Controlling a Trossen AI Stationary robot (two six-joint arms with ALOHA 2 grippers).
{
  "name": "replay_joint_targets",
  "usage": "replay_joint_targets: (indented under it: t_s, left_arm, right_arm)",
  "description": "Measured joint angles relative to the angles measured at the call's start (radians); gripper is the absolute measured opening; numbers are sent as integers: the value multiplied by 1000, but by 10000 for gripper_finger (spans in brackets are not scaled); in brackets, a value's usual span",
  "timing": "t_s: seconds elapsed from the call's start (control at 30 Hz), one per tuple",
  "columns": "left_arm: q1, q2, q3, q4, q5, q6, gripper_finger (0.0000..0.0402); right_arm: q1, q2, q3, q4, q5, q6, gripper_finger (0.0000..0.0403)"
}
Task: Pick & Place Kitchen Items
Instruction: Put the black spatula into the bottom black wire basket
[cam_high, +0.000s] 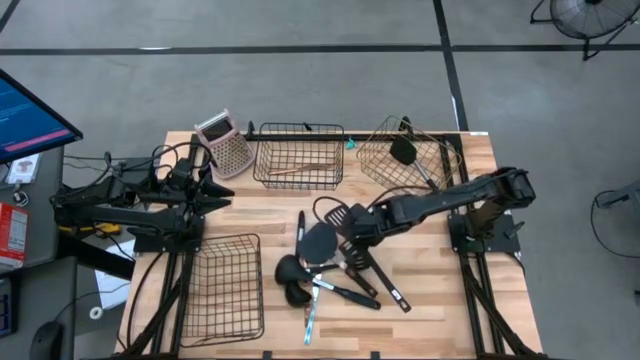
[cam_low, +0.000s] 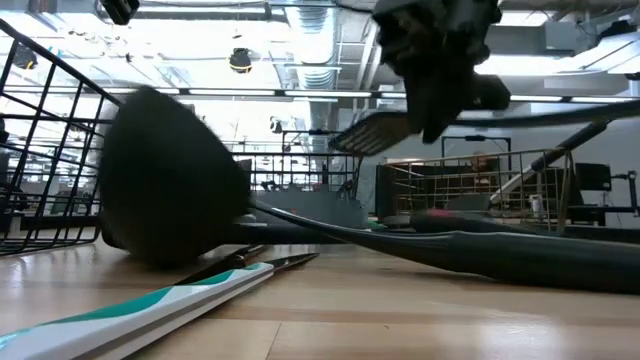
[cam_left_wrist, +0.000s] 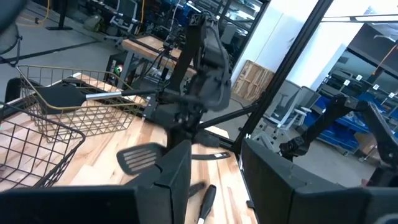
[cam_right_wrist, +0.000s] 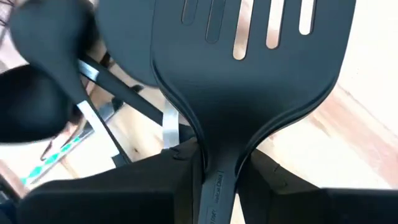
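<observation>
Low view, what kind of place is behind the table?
Probably an industrial lab or workshop: exposed ceiling ducts, a concrete floor with taped lines, and blue storage racks in the left wrist view.

Black slotted spatula (cam_right_wrist: 249, 93) clamped by its neck in the right gripper (cam_high: 358, 228), blade flat, lifted off the table; black ladles (cam_high: 292, 270), a dark flat turner (cam_high: 318, 242) and a teal-and-white handled utensil (cam_low: 150, 305) heaped just below and beside it; another black spatula (cam_high: 403, 151) in the gold wire basket (cam_high: 440, 165) well beyond.

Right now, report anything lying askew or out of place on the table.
The gold wire basket sits tilted, a black spatula poking over its rim. Utensils lie crisscrossed in a heap mid-table, where the right gripper grips a slotted spatula.
</observation>
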Motion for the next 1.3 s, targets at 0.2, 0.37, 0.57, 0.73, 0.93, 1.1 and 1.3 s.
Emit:
replay_joint_targets:
  t_s: [0.2,0.37,0.57,0.73,0.93,1.1,1.3]
  left_arm:
    - [0,0,0,0,0,0,127]
    - [0,0,0,0,0,0,127]
    - [0,0,0,1,0,-2,127]
    - [0,0,0,2,-5,-3,127]
    - [0,0,0,6,-12,-9,127]
    - [0,0,0,7,-12,-26,127]
    - [0,0,0,8,-16,-26,127]
  right_arm:
    - [-19,-113,0,5,40,-13,65]
    - [-44,-193,0,-5,75,-48,65]
    - [-71,-255,0,-5,90,-128,65]
    - [-91,-294,0,5,90,-202,65]
    - [-107,-317,0,68,90,-270,65]
    - [-111,-318,0,137,89,-315,65]
    - [-126,-318,0,228,56,-327,65]
